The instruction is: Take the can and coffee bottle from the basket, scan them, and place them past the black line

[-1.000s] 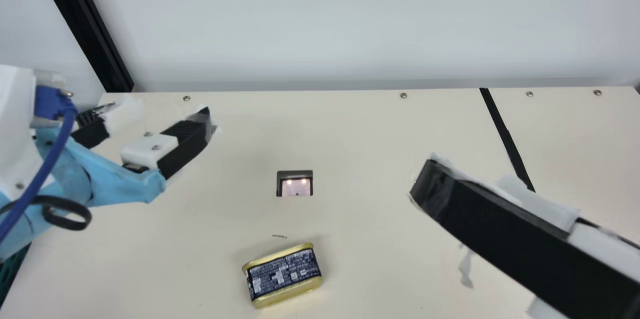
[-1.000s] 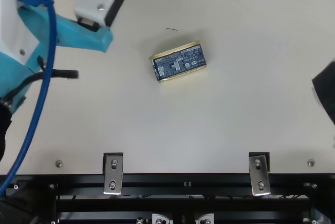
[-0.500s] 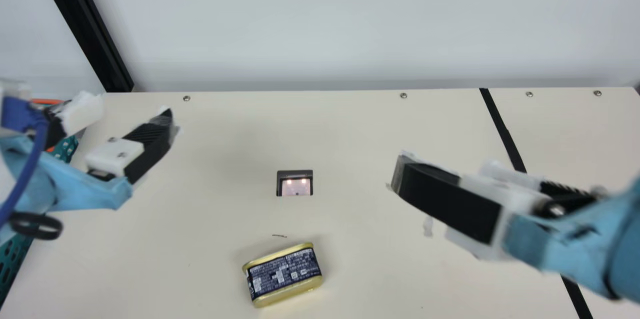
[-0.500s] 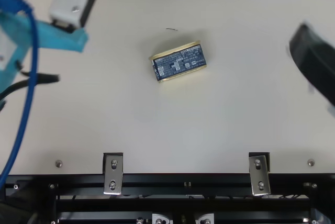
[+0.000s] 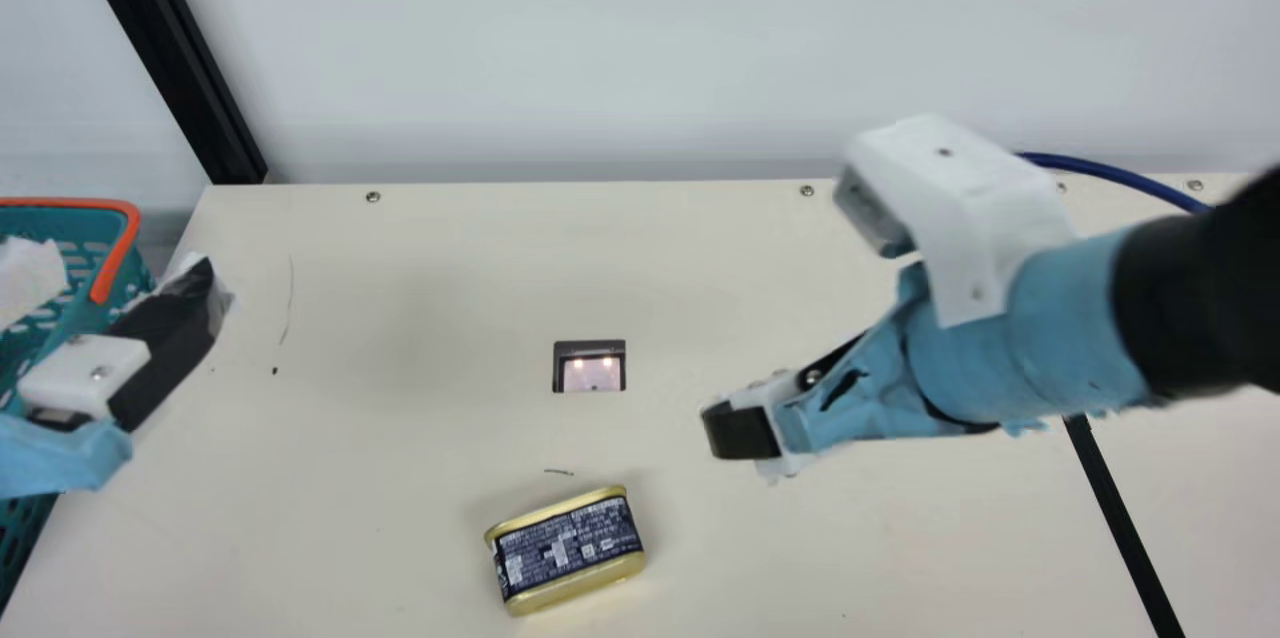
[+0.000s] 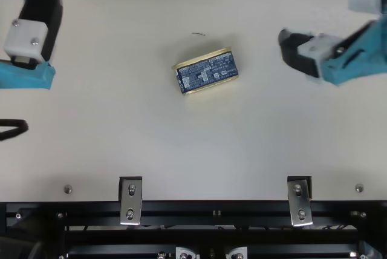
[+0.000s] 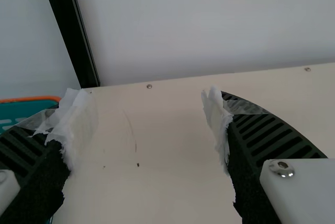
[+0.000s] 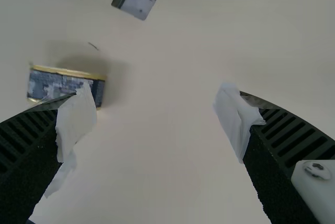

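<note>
Removal of the can from the basket at the left edge is done; it lies between the scanner window and the desk's near edge, short of the black line, so placing remains, while its scan and the bottle's status cannot be told. Left jaws, wide apart and empty, hang beside the basket; right jaws, likewise wide and empty, stand over the desk right of the can, where room toward the right edge appears adequate.
</note>
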